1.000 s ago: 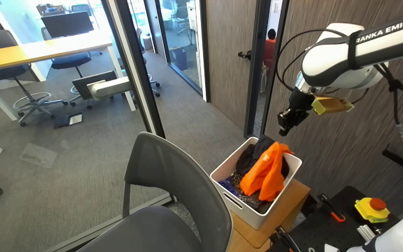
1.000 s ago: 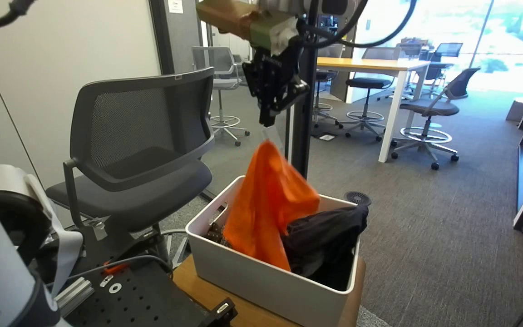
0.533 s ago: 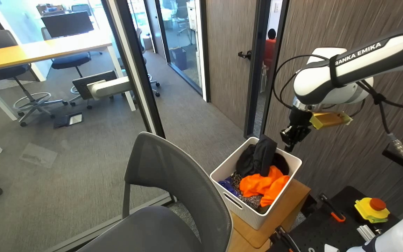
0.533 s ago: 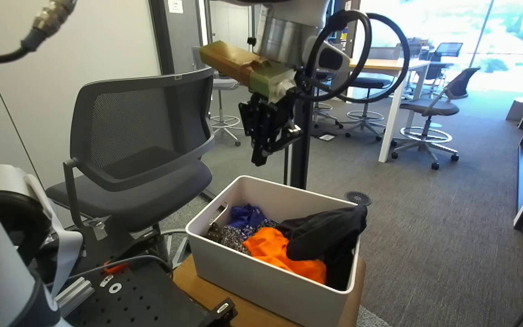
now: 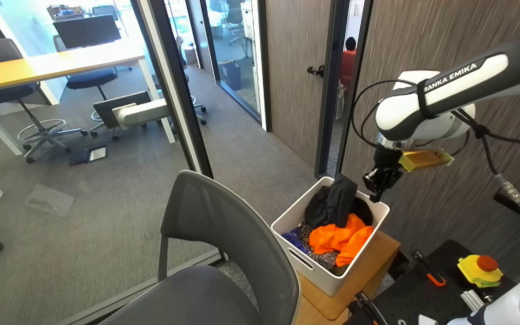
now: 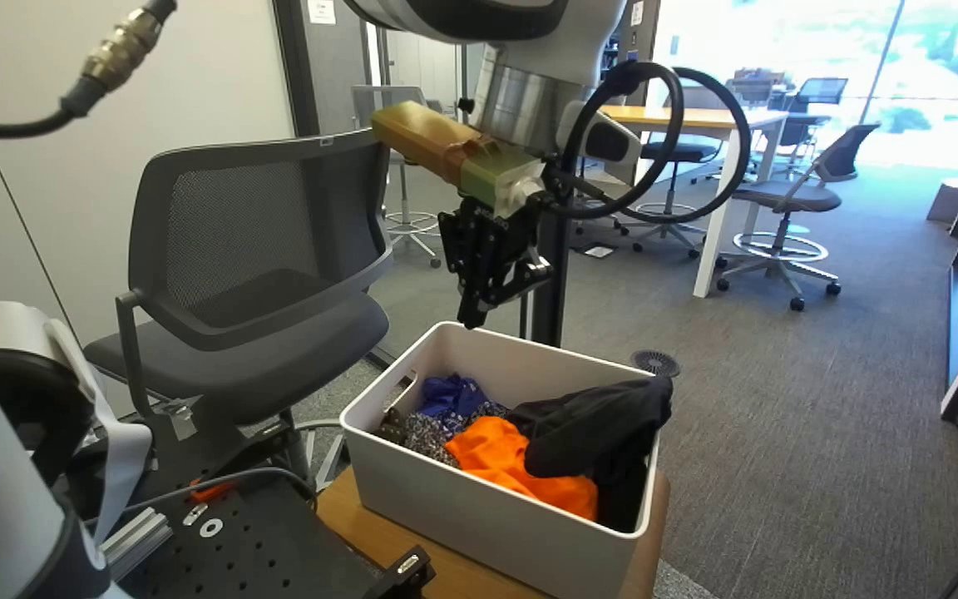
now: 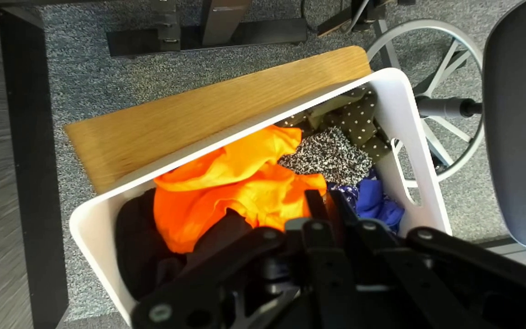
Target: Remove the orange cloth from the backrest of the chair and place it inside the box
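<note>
The orange cloth lies crumpled inside the white box, in both exterior views (cloth (image 5: 339, 239), box (image 5: 307, 268); cloth (image 6: 491, 449), box (image 6: 487, 528)). Black, patterned and blue fabrics lie around it. In the wrist view the cloth (image 7: 244, 196) is against one long wall of the box (image 7: 397, 98). My gripper (image 7: 323, 192) is above the box, apart from the cloth, with a narrow gap between its fingertips and nothing visibly held. It also shows in both exterior views (image 5: 374, 198) (image 6: 472, 323). The chair's backrest (image 5: 237, 221) (image 6: 271, 241) is bare.
The box stands on a wooden surface (image 5: 379, 253) beside the chair. A black perforated plate (image 6: 263, 541) with a red-and-yellow stop button (image 5: 485, 266) lies near the robot base. A wood-grain wall (image 5: 476, 194) stands behind the arm. Black fabric (image 6: 604, 416) sticks up over the box rim.
A second ago the orange cloth stood up in a peak just below the gripper, apart from it. It has dropped flat into the box. My gripper has moved down toward the box.
</note>
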